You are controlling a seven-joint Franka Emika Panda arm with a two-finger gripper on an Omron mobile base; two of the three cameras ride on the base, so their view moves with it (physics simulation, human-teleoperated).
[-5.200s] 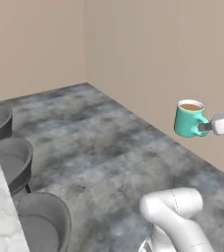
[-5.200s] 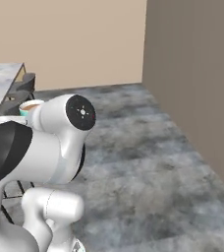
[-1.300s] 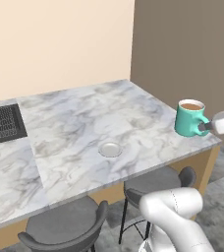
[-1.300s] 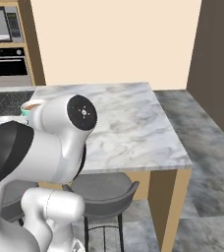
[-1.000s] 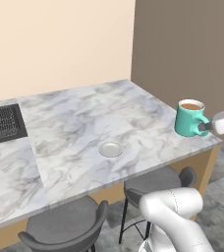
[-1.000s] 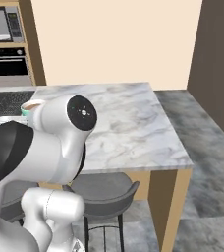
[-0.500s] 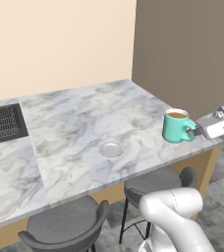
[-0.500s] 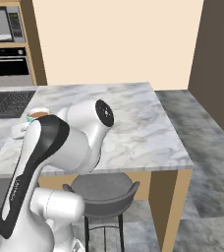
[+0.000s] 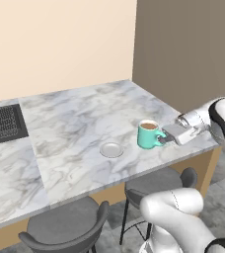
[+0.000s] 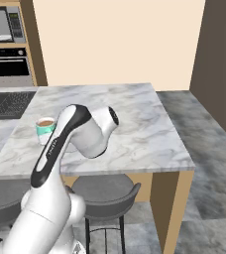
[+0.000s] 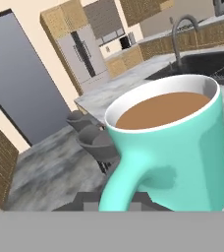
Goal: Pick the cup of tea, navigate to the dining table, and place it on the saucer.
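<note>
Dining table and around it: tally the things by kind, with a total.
Cups of tea: 1
Saucers: 1
Stools: 2
Dining tables: 1
Grippers: 1
Total: 6

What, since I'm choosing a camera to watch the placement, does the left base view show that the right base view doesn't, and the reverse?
Left base view: the saucer lying on the marble, apart from the cup of tea and to its left in the picture, and the pincer shut on the cup's handle.
Right base view: a microwave above an oven at the far wall.
Both: the cup, the dining table, a dark sink and stools below the table edge.
</note>
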